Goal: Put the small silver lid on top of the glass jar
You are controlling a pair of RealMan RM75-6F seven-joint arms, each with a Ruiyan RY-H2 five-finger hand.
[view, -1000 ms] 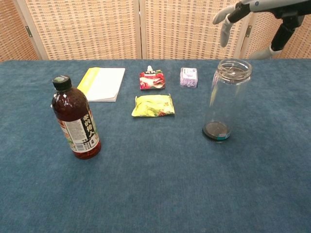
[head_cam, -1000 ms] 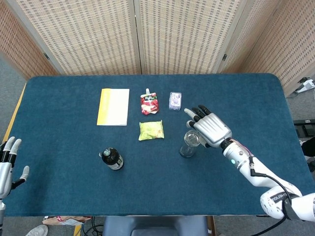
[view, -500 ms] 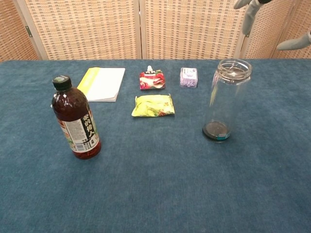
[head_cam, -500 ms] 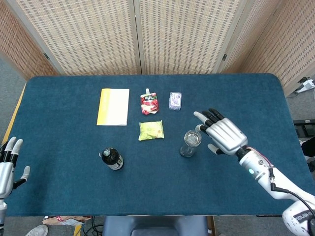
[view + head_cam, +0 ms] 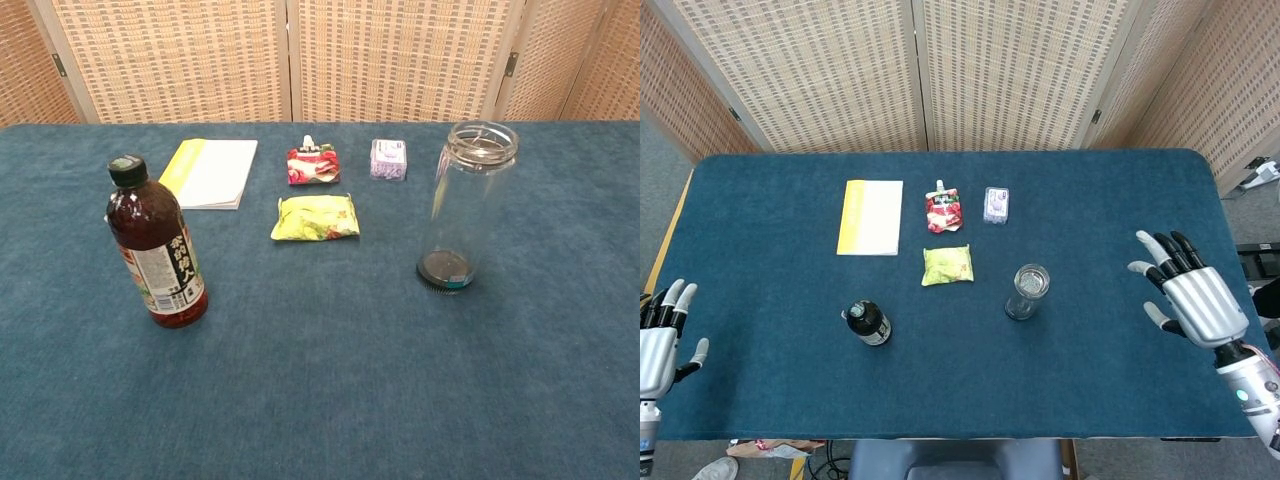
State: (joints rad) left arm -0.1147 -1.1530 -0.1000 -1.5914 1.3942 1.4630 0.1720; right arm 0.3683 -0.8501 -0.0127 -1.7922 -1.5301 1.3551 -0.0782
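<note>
The clear glass jar (image 5: 1026,291) (image 5: 467,207) stands upright on the blue table, right of centre. A flat silvery disc, seemingly the small lid (image 5: 1031,279) (image 5: 484,144), lies at its mouth; how it sits I cannot tell. My right hand (image 5: 1192,296) hovers far to the jar's right near the table's front right edge, fingers spread and holding nothing. At the front left corner my left hand (image 5: 659,340) is also spread and holds nothing. The chest view shows neither hand.
A dark sauce bottle (image 5: 868,323) (image 5: 155,246) stands front left. Behind the jar lie a yellow-white notebook (image 5: 871,216) (image 5: 211,172), a red pouch (image 5: 943,211) (image 5: 313,165), a yellow-green packet (image 5: 947,265) (image 5: 315,217) and a small purple packet (image 5: 996,204) (image 5: 388,159).
My right hand has pulled away from over the jar, moving right and toward the front edge, and has left the chest view. The jar stays put.
</note>
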